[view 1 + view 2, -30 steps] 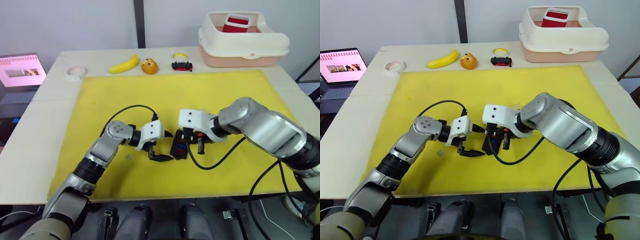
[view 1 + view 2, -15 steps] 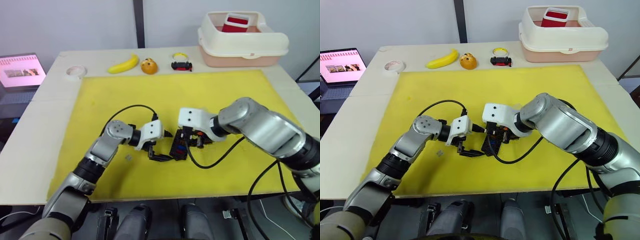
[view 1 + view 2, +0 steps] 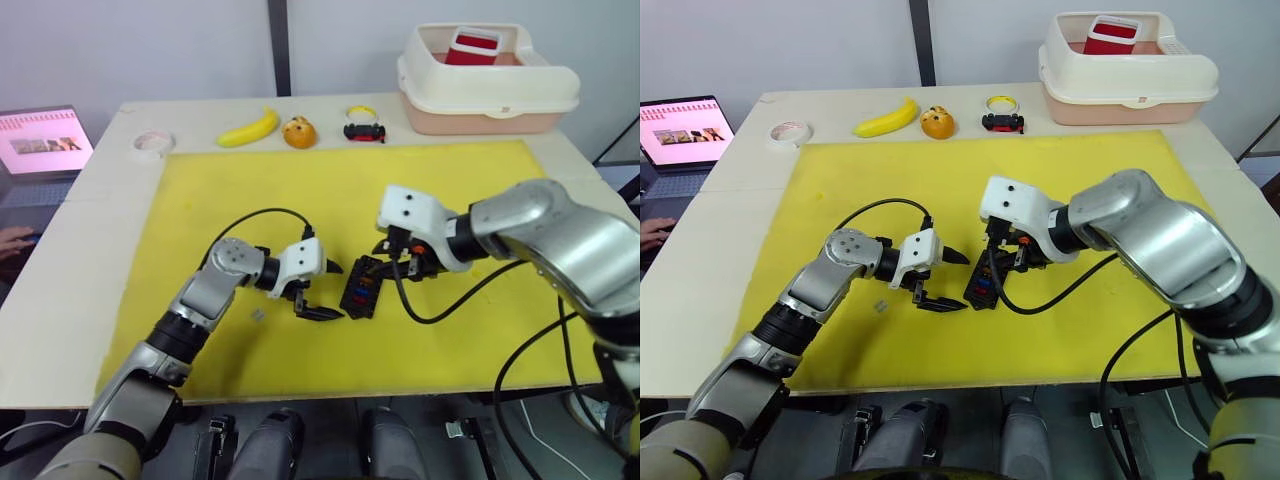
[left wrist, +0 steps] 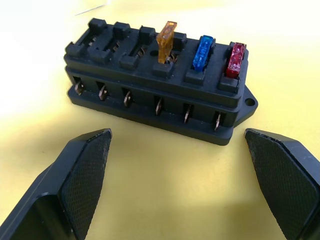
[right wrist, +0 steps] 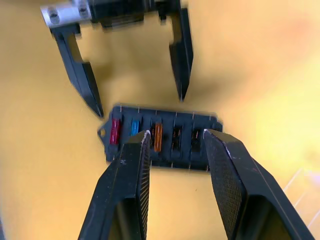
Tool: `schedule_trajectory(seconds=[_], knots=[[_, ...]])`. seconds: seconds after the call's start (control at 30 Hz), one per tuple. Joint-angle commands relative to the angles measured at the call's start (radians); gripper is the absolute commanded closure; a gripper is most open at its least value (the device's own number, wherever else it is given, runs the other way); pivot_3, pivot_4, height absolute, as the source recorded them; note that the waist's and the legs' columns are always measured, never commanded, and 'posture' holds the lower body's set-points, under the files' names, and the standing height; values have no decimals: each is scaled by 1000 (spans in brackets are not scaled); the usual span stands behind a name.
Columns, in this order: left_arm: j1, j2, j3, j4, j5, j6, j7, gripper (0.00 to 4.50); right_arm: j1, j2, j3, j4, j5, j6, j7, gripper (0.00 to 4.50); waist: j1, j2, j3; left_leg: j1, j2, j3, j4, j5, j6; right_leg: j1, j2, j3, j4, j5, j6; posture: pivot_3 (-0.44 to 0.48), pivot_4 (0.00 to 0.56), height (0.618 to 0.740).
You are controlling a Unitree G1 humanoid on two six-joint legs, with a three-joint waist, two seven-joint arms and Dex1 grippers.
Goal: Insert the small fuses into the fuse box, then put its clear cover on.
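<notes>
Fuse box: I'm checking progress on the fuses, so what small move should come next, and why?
Probably lower the right pincer and press the orange fuse down. It stands taller in the fuse box than the blue fuse and red fuse, so it looks only partly seated. The open left pincer sits beside the box.

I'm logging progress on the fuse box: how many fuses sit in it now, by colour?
Fuses in the fuse box:
orange fuse: 1
blue fuse: 1
red fuse: 1
Total: 3, with the remaining slots of that row empty.
</notes>
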Motion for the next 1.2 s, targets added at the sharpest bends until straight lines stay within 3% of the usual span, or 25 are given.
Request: schedule_trajectory(seconds=[0.03, 0.07, 0.1, 0.27, 0.6, 0.77, 1.2], knots=[[-23, 10, 21, -2, -8, -19, -7, 0, 117, 52, -141, -57, 36, -109, -45, 3906, 0, 0, 0, 0, 0, 1, 0, 0, 0, 0, 0, 0, 0, 0, 0, 0, 150, 740], [-25, 12, 22, 0, -9, -20, -9, 0, 157, 79, -171, -58, 40, -129, -68, 4335, 0, 0, 0, 0, 0, 0, 0, 0, 0, 0, 0, 0, 1, 0, 0, 0, 150, 740], [-26, 13, 23, 2, -10, -20, -11, 0, 190, 101, -193, -56, 40, -148, -89, 4469, 0, 0, 0, 0, 0, 0, 0, 0, 0, 0, 0, 0, 0, 0, 0, 0, 150, 740], [-37, 17, 21, 2, -12, -14, -23, 0, 319, 153, -237, -34, 18, -255, -154, 4469, -2, 0, 0, 0, 0, 0, 0, 0, 0, 0, 0, 0, 1, 0, 0, 0, 150, 740], [-43, 23, 21, 3, -10, -12, -37, 0, 358, 131, -250, -57, 71, -207, -176, 4469, -2, 0, 0, 0, 0, 0, 0, 0, 0, 0, 0, 0, 0, 0, 0, 0, 150, 740], [-43, 24, 21, 4, -9, -13, -39, 0, 386, 120, -238, -76, 67, -223, -186, 2278, -3, 0, 0, 0, 0, 0, 0, 0, 0, 0, 0, 0, 0, 0, 0, 0, 150, 740], [-48, 24, 16, 16, -2, -20, -43, 0, 476, 156, -237, -20, 52, -346, -203, 2278, -3, 0, 0, 0, 0, 0, 0, 0, 0, 0, 0, 0, 0, 0, 0, 0, 150, 740]])
